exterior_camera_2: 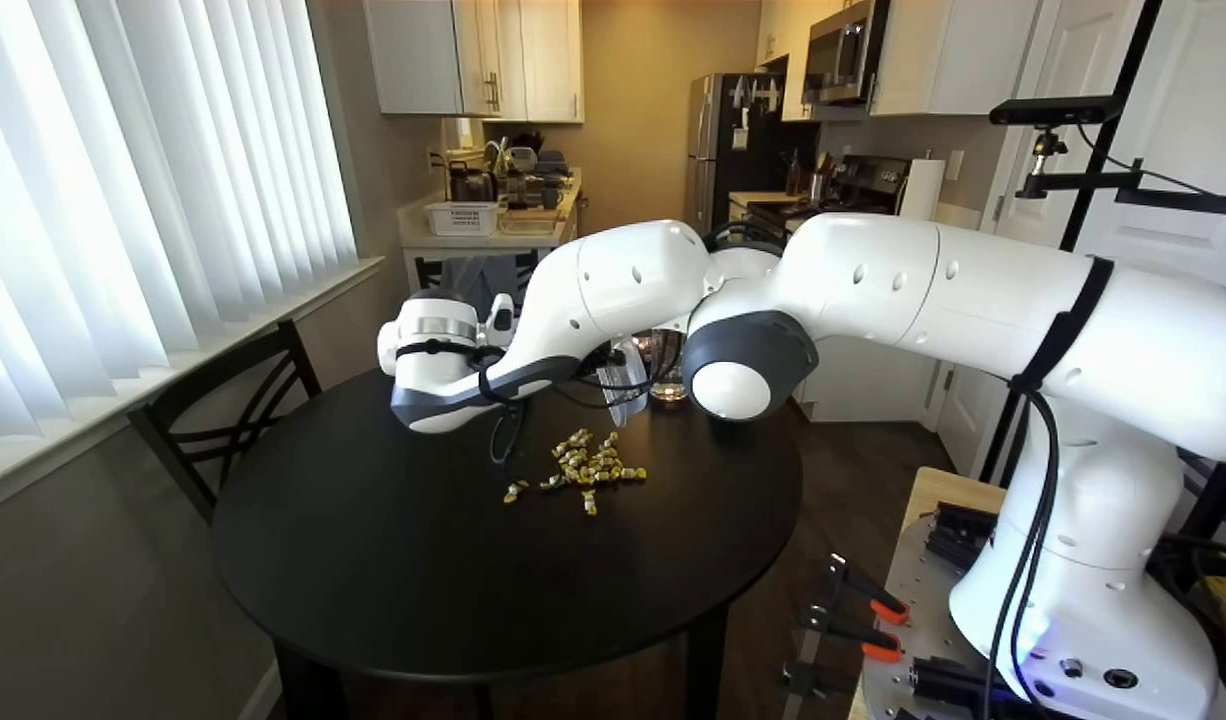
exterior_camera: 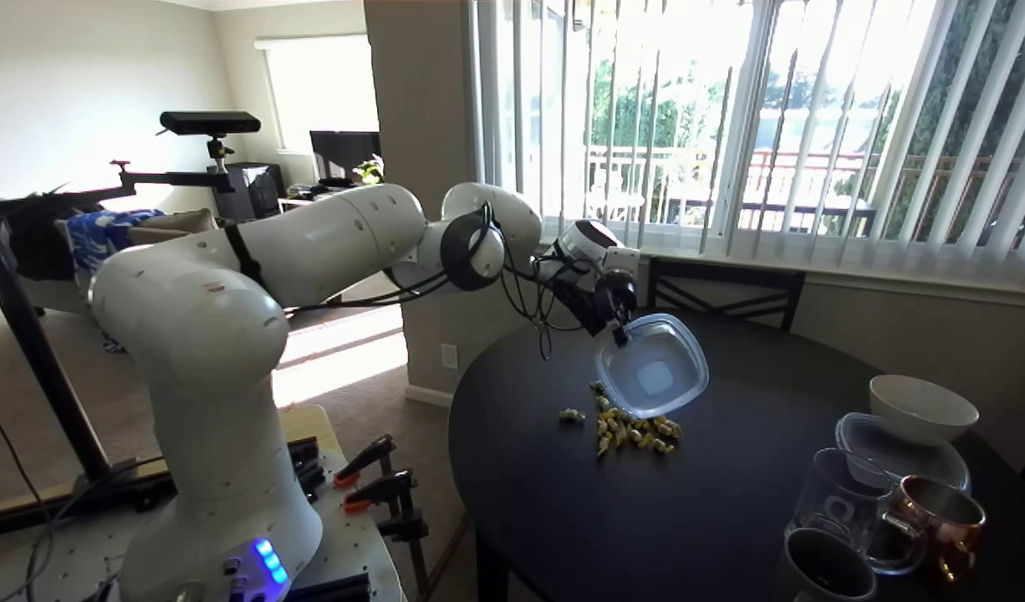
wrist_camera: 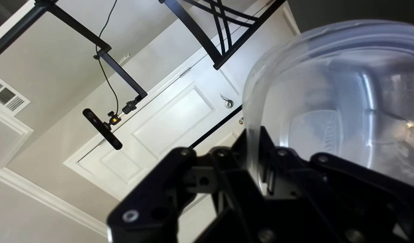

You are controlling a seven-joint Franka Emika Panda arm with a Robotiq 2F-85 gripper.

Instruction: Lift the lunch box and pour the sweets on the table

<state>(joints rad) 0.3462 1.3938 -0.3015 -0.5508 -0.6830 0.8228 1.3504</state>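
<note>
The lunch box [exterior_camera: 653, 372], a clear shallow squarish container, hangs steeply tilted above the table [exterior_camera: 546, 493]. It also shows partly behind the arm in an exterior view [exterior_camera_2: 625, 385] and large in the wrist view [wrist_camera: 315, 130]. My gripper [exterior_camera: 621, 333] is shut on its rim; the wrist view shows the wall between the fingertips [wrist_camera: 256, 146]. No sweets show inside it. The sweets [exterior_camera: 634, 431], small golden-brown wrapped pieces, lie in a loose pile on the table below the box, with a few strays; the pile also shows in an exterior view [exterior_camera_2: 591, 462]. There, the arm hides the gripper.
A white bowl [exterior_camera: 922, 405], a clear container [exterior_camera: 939, 464], a glass mug [exterior_camera: 830, 502], a copper mug [exterior_camera: 943, 522] and a dark cup [exterior_camera: 828, 568] stand near the table's edge. A dark chair [exterior_camera_2: 238, 430] stands on the window side.
</note>
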